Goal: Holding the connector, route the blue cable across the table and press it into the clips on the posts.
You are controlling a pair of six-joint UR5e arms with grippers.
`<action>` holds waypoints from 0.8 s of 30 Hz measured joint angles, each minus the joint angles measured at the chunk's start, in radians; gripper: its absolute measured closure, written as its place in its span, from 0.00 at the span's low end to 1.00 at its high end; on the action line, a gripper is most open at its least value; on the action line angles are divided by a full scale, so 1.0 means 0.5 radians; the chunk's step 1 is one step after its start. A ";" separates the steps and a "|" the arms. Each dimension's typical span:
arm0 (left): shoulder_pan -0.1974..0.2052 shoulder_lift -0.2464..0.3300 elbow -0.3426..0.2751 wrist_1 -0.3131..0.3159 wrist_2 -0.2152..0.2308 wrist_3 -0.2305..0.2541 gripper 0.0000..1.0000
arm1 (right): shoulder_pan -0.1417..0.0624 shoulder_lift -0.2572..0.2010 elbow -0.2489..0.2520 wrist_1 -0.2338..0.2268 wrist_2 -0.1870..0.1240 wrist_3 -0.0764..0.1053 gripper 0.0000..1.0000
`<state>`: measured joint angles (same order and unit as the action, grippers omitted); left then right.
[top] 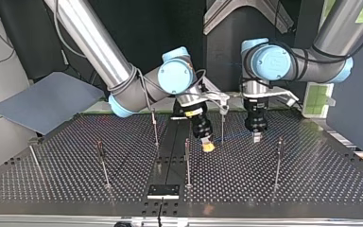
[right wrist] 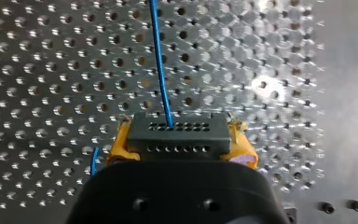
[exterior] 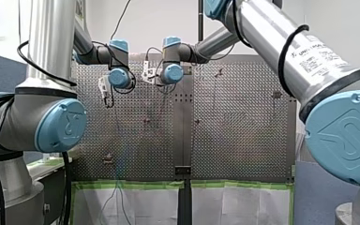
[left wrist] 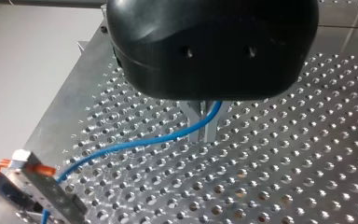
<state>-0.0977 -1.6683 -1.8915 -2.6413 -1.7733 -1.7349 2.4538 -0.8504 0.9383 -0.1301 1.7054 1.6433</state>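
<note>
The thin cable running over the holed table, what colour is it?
Blue. The cable shows best in the right wrist view, running out of the dark connector.

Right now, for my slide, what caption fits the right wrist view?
My right gripper holds the dark connector between yellow pads; the blue cable runs from it over the perforated table.

Dark multi-hole connector (right wrist: 177,134), thin blue cable (right wrist: 161,70) leaving its face, slim upright posts (top: 187,163)
</note>
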 joint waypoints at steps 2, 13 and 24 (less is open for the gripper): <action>0.004 0.004 -0.035 0.035 -0.002 -0.002 0.98 | 0.001 0.004 0.002 0.003 0.001 0.003 0.98; 0.031 -0.032 -0.271 0.183 -0.066 -0.008 0.98 | 0.011 0.009 0.050 0.029 -0.001 0.009 0.98; 0.042 -0.166 -0.375 0.321 -0.019 -0.006 0.98 | 0.020 0.011 0.234 0.030 -0.012 -0.001 0.98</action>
<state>-0.0767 -1.7513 -2.0790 -2.4807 -1.7830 -1.7382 2.4638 -0.8450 1.0552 -0.1149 1.6995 1.6430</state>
